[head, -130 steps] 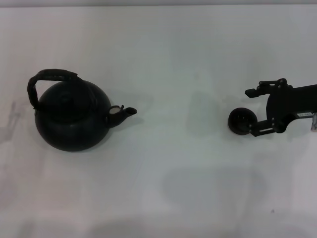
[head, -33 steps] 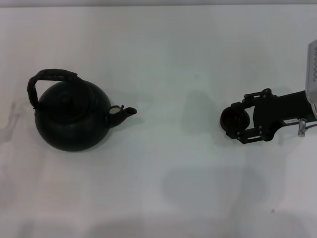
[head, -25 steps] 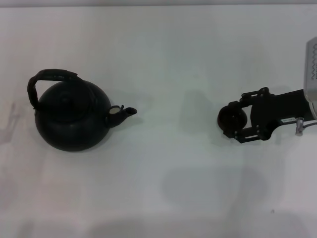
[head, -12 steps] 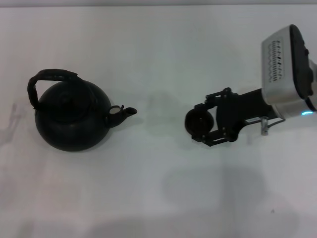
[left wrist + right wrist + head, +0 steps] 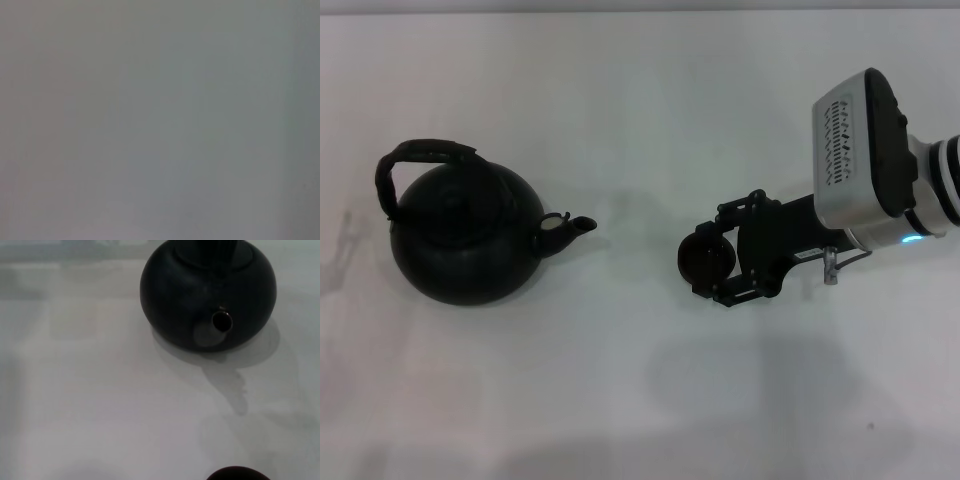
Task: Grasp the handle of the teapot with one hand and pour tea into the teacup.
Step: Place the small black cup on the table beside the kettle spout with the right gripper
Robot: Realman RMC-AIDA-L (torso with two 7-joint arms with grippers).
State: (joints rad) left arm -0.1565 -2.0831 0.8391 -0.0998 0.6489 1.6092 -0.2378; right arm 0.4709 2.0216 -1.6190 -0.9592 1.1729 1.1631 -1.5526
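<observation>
From the head view, a white bench (image 5: 640,120) stretches out with the teapot (image 5: 468,235) standing upright on the robot's left side, its short spout (image 5: 570,228) aimed toward the middle. The handle (image 5: 420,155) arches over the lid, tipped a little toward the far side, and nothing touches it. Well apart from the pot, on the robot's right, the right gripper (image 5: 708,262) reaches in from the edge, black linkage ahead of a pale grey wrist housing (image 5: 860,150) with a small blue light. Its fingers (image 5: 725,235) are closed around the teacup (image 5: 705,260), one on the far side of the cup and one on the near side, and the cup sits between them, across the bench from the spout with bare white surface in between. I cannot tell whether the cup rests on the bench or hangs just above it. The left arm does not appear anywhere in this view. The left wrist view shows only a flat grey blank, nothing to make out, so the left fingers cannot be judged. In the right wrist view the teapot (image 5: 207,292) faces the camera, its round body dark and the open mouth of the spout (image 5: 221,321) pointing straight this way, a soft shadow spreading on the bench (image 5: 90,390) beneath it. At the very edge of that picture a dark curved sliver of the teacup (image 5: 237,473) rim peeks in, well clear of the pot.
</observation>
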